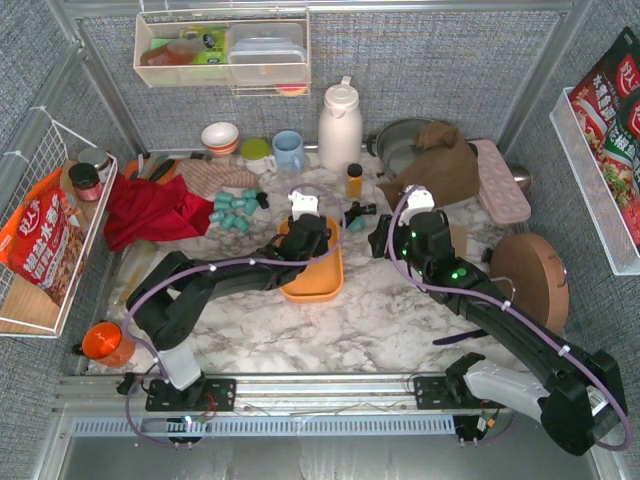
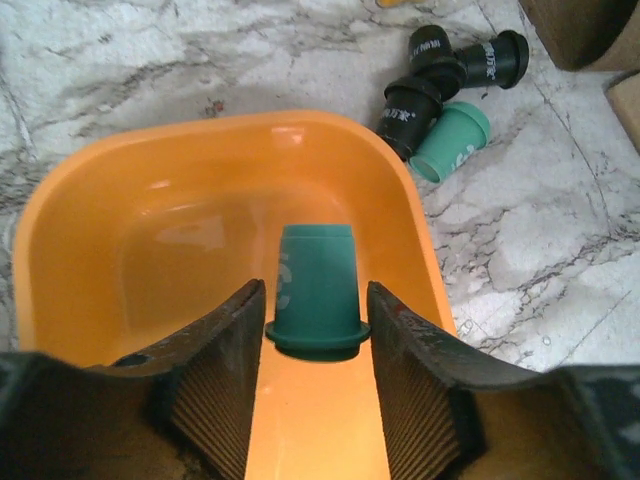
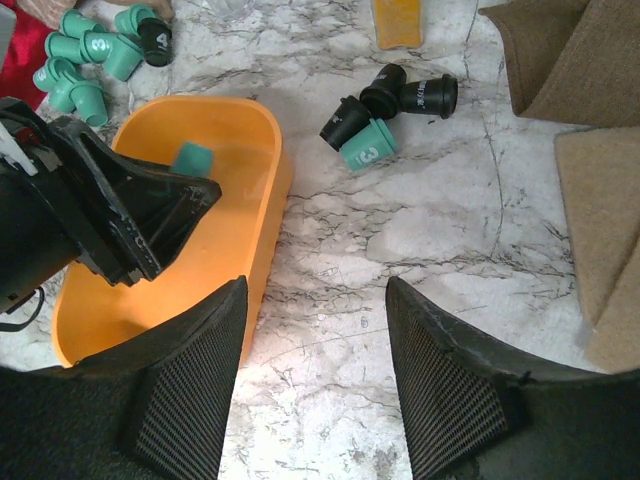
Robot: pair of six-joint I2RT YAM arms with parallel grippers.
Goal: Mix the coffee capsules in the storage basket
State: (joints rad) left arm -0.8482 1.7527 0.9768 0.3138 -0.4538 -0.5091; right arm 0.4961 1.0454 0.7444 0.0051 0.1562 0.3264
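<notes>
Half open, the left end effector (image 2: pixel 316 300) releases one teal capsule (image 2: pixel 317 262) over the storage basket (image 2: pixel 110 220); the right end effector (image 3: pixel 315 300) gapes wide, empty. From overhead, the capsule is hidden.

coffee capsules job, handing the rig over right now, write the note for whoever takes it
Left pincer: letting go of one teal capsule over the storage basket.
Right pincer: open, empty, above the marble table to the right of the basket.
Capsules: a teal pile lies on the table off the basket's far left corner. Three black capsules and a lone teal capsule lie off its far right corner.
Done: no capsule seen lying in the basket yet.
Left: drop this one, bring in the rest, teal and black, then mix.
</notes>
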